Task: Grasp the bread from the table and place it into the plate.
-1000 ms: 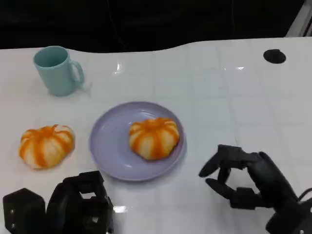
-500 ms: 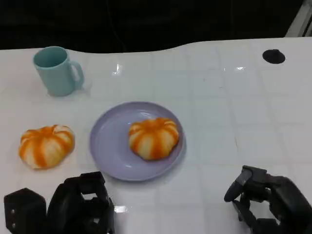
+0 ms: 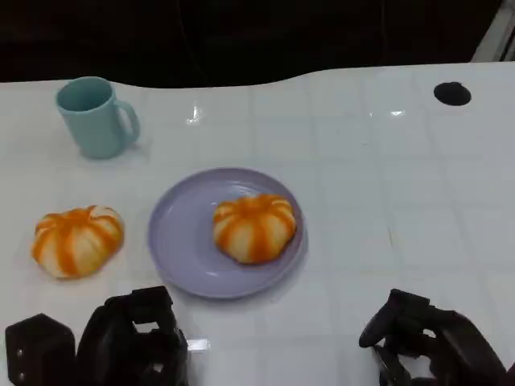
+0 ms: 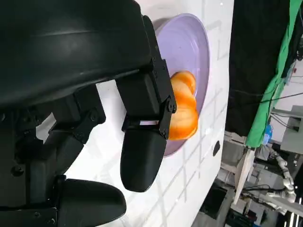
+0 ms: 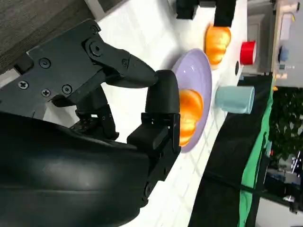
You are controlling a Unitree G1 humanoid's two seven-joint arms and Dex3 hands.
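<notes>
Right hand (image 3: pixel 426 342) lower, bread (image 3: pixel 254 227) unmoved

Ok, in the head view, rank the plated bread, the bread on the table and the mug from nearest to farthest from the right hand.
From the right hand, at the lower right:
1. Bread on the plate, at the centre, on the purple plate.
2. Bread on the table, left of the plate, beyond the left hand.
3. Mug, at the far left corner.

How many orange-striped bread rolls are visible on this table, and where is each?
2. One bread roll lies on the purple plate at the table's middle; the other bread roll sits on the bare table to the plate's left, in front of the blue mug. None seems hidden.
</notes>
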